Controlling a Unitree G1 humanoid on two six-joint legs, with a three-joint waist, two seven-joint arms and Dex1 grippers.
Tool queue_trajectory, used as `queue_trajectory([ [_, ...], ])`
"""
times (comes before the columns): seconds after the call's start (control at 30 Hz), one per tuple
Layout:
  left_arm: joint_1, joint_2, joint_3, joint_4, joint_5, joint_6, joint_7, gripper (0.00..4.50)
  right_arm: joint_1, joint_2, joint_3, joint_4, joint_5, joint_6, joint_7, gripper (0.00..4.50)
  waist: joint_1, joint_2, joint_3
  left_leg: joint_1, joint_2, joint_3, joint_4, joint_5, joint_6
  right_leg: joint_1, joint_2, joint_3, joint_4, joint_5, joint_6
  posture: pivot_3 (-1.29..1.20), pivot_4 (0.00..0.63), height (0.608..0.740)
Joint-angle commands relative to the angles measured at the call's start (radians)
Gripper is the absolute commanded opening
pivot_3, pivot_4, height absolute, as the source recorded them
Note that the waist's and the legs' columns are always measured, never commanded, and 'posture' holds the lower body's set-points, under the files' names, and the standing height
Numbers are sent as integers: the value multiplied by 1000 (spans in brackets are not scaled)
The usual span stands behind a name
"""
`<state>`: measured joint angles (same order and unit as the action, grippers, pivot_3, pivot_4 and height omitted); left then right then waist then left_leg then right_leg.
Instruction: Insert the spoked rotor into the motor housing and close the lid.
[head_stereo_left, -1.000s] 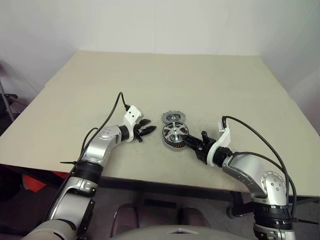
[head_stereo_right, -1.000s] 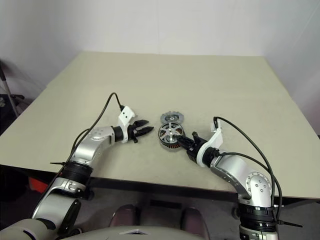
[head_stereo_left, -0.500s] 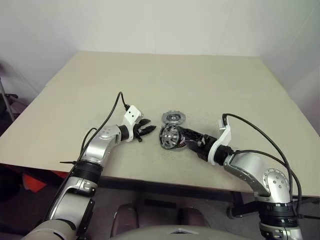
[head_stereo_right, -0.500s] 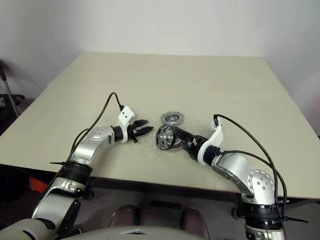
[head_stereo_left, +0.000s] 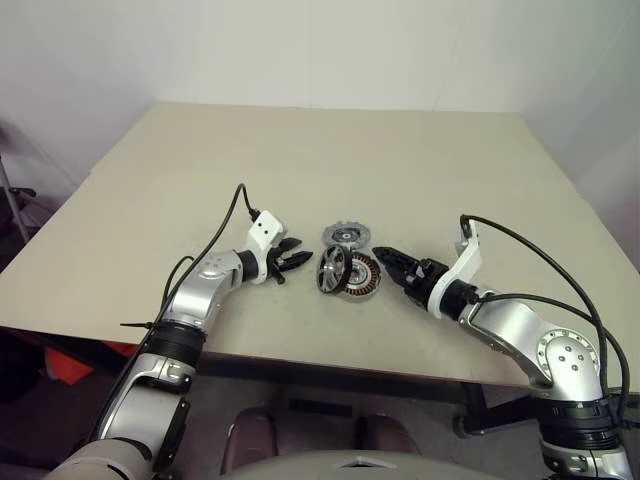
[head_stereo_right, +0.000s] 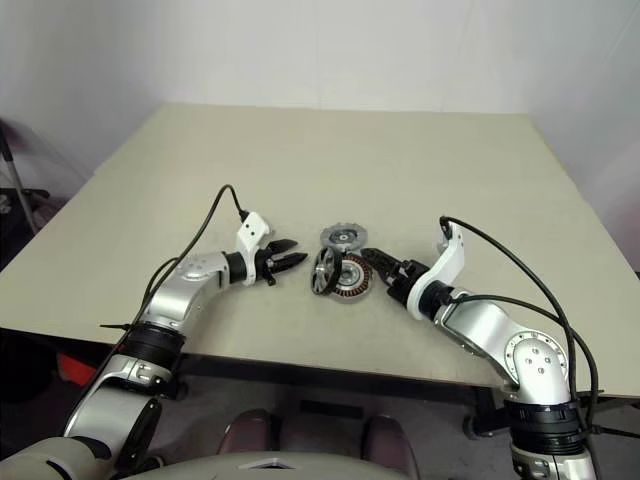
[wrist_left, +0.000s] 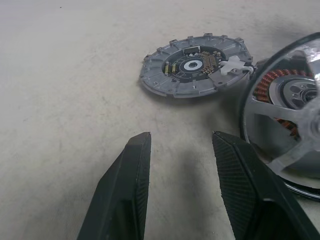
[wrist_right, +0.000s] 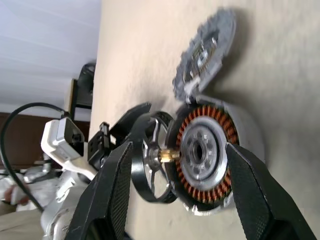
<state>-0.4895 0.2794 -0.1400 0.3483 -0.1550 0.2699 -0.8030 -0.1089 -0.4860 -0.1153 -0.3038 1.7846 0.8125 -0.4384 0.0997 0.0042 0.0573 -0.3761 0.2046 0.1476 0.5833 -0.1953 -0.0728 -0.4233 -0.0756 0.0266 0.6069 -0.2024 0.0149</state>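
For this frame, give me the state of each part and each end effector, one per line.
spoked rotor: out of the housing, standing on edge against it, unheld.
motor housing: open, copper windings exposed, lying on the table.
lid: swung open, flat on the table.
left end effector: open, empty, beside the rotor.
right end effector: open, empty, beside the housing.

spoked rotor (head_stereo_left: 332, 271) left of motor housing (head_stereo_left: 363, 276) | lid (head_stereo_left: 347, 236) behind
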Motion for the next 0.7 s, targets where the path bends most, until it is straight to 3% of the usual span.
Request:
queue_trajectory([
  [0.03,-21,6,8,-28,-5,-7,-3,2060,-54,-70,-13,-97,-125,14,112,3320,1,0,0,0,0,0,0,0,0,0,0,0,0,1,-1,0,0,740],
  [0.17,-22,7,9,-24,-4,-8,-2,2060,-107,-247,69,-175,-510,1,317,3320,3,0,0,-1,0,0,2,0,0,1,0,0,0,3,0,0,0,740],
  [0.23,-24,6,9,-22,-5,-7,-2,2060,-137,-294,88,-166,-603,5,377,3320,4,-1,0,-1,0,-1,3,0,0,1,0,0,0,1,3,0,0,740],
  [0.3,-27,4,9,-17,-4,-9,-2,2060,-175,-292,74,-146,-601,36,392,3320,3,-1,0,-1,1,-1,4,0,0,1,0,0,1,0,2,0,0,740],
  [0.43,-32,-1,9,-12,-3,-13,2,2060,-231,-204,60,-114,-466,140,258,3320,2,-1,0,0,1,-1,6,0,1,1,0,0,2,3,-5,0,0,740],
  [0.6,-20,2,13,-22,-4,-12,8,2060,-265,-147,101,-196,-413,218,195,3320,3,0,0,1,1,-1,9,-1,2,1,0,0,3,4,-7,0,0,740],
  [0.7,-9,3,12,-30,-4,-11,12,2060,-283,-116,93,-181,-266,227,150,3320,2,0,0,2,1,-1,10,-1,3,1,0,0,3,4,-7,0,0,740],
])
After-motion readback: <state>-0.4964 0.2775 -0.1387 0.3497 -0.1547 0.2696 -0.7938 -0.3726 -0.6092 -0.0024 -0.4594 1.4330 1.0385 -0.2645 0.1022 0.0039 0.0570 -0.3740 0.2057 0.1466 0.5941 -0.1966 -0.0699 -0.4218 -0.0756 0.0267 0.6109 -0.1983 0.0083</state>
